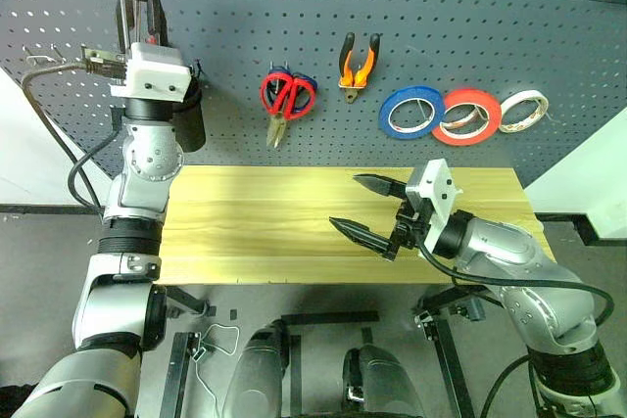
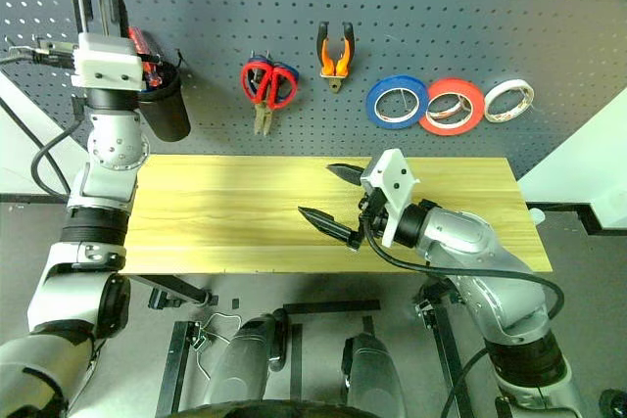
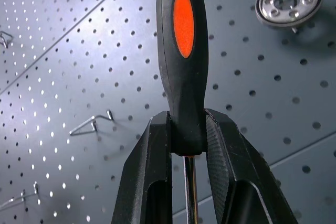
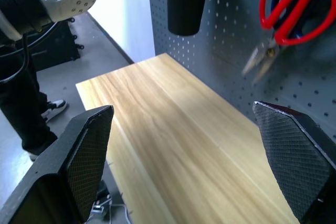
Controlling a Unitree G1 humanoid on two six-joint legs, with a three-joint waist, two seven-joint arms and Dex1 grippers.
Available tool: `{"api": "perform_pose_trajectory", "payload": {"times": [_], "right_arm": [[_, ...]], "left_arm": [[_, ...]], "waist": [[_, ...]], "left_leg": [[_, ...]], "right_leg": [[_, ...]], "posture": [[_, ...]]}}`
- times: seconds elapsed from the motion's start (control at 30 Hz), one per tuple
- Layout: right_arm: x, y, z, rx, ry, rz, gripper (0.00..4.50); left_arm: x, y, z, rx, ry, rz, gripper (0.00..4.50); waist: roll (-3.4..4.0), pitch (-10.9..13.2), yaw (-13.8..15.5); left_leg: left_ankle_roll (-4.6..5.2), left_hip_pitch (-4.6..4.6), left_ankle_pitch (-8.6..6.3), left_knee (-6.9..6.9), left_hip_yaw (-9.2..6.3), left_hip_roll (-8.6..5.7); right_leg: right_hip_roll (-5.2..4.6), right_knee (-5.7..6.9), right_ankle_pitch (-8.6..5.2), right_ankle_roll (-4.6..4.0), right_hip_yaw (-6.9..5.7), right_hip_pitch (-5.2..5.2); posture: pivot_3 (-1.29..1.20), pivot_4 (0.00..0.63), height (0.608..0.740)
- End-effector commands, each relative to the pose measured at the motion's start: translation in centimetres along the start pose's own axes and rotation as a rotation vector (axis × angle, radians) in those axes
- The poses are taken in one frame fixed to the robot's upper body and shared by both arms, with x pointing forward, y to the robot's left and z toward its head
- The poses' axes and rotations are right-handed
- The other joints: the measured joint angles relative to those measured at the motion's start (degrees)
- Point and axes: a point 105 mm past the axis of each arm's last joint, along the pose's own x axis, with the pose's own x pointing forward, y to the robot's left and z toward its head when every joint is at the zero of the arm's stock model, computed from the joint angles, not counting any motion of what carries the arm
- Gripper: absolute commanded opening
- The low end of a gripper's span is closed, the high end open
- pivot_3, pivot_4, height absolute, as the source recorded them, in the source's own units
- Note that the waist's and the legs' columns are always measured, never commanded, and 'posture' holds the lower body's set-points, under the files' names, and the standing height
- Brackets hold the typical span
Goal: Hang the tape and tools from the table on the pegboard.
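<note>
The left gripper is raised in front of the pegboard, well above the table. Its two fingers are clamped on the base of the screwdriver, whose orange-and-black handle points up past the fingertips while the metal shaft runs down between them. The handle stands close to the board, just beside an empty hook.

The right gripper hangs over the table's right half, pointing across it toward the left, its fingers spread wide and holding nothing.

On the board hang three rolls in a row at the right: the blue tape, a red-orange roll overlapping it, and a white roll beside that. Left of them is one pair of pliers with the jaws down, then two pairs of scissors on one spot, the red scissors in front of a blue-handled pair. A black cup is mounted on the board behind the left arm, with a red handle standing in it.
</note>
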Motion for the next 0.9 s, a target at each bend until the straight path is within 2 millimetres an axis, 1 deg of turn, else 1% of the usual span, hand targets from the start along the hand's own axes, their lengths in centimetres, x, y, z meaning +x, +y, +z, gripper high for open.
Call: {"api": "perform_pose_trajectory", "payload": {"times": [0.03, 0.17, 0.33, 0.4, 0.47, 0.57, 0.63, 0.67, 0.8, 0.9], "right_arm": [[-0.9, 0.6, 1.1, -0.022, -0.017, 0.003, 4.5], [-1.9, 0.7, 1.2, -0.019, 0.009, -0.009, 4.5], [-3.0, 0.7, 1.0, -0.009, 0.049, -0.034, 4.5], [-3.4, 1.0, 1.0, 0.0, 0.061, -0.035, 4.5], [-3.7, 1.2, 0.8, 0.01, 0.075, -0.038, 4.5], [-3.9, 1.2, 0.6, 0.018, 0.087, -0.046, 4.5], [-3.9, 1.2, 0.6, 0.021, 0.088, -0.047, 4.5], [-3.9, 1.2, 0.6, 0.022, 0.09, -0.048, 4.5], [-4.0, 1.1, 0.5, 0.024, 0.097, -0.053, 4.5], [-4.1, 0.9, 0.5, 0.024, 0.101, -0.058, 4.5]], "left_arm": [[0.6, 1.5, 0.4, 0.018, -0.027, 0.043, 0.53], [0.7, 1.8, 0.3, 0.02, -0.021, 0.053, 0.53], [0.4, 1.5, -0.1, 0.006, 0.004, 0.062, 0.53], [0.2, 1.3, -0.1, -0.001, 0.009, 0.064, 0.53], [0.1, 1.4, -0.1, -0.009, 0.014, 0.077, 0.53], [0.0, 1.8, -0.1, -0.006, 0.018, 0.094, 0.53], [0.1, 1.9, -0.1, -0.006, 0.014, 0.084, 1.28], [0.2, 2.0, -0.2, -0.003, 0.016, 0.09, 1.53], [0.3, 2.4, -0.2, 0.004, 0.016, 0.11, 2.89], [0.4, 2.4, 0.2, -0.004, 0.002, 0.125, 3.9]], "waist": [[0.01, 0.5, 0.0], [0.0, 1.6, -0.1], [-0.08, 2.8, -0.3], [-0.03, 3.2, -0.4], [0.01, 3.3, -0.7], [-0.12, 3.7, -1.6], [-0.12, 3.9, -2.0], [-0.1, 3.9, -2.1], [-0.1, 4.2, -2.7], [-0.11, 4.5, -3.0]], "left_leg": [[0.0, 0.0, 0.0, 0.0, 0.0, 0.0], [0.04, 0.0, -0.02, -0.01, 0.02, 0.02], [0.06, -0.02, -0.04, 0.0, 0.03, 0.02], [0.06, -0.03, -0.04, 0.0, 0.03, 0.02], [0.12, -0.07, -0.07, -0.01, 0.05, 0.02], [0.16, -0.09, -0.1, -0.01, 0.05, 0.01], [0.16, -0.08, -0.1, -0.01, 0.06, 0.02], [0.16, -0.08, -0.1, -0.01, 0.06, 0.02], [0.16, -0.08, -0.11, -0.03, 0.06, 0.02], [0.16, -0.09, -0.11, -0.03, 0.08, 0.01]], "right_leg": [[-0.03, 0.0, 0.0, 0.0, 0.01, -0.01], [-0.06, 0.0, 0.0, -0.01, 0.06, -0.03], [-0.11, -0.01, -0.01, -0.01, 0.13, -0.05], [-0.13, -0.01, -0.01, -0.01, 0.13, -0.06], [-0.18, -0.06, -0.01, -0.01, 0.13, -0.07], [-0.2, -0.1, -0.01, 0.0, 0.13, -0.05], [-0.19, -0.1, 0.0, 0.0, 0.13, -0.07], [-0.19, -0.1, 0.0, 0.0, 0.13, -0.08], [-0.18, -0.1, -0.01, 0.0, 0.13, -0.08], [-0.2, -0.12, -0.01, 0.01, 0.13, -0.08]], "posture": [[0.05, 0.284, 0.714], [0.01, 0.304, 0.714], [-0.02, 0.328, 0.714], [-0.03, 0.335, 0.714], [-0.03, 0.338, 0.714], [-0.04, 0.341, 0.714], [-0.04, 0.341, 0.714], [-0.04, 0.341, 0.714], [-0.04, 0.34, 0.714], [-0.05, 0.338, 0.714]]}}
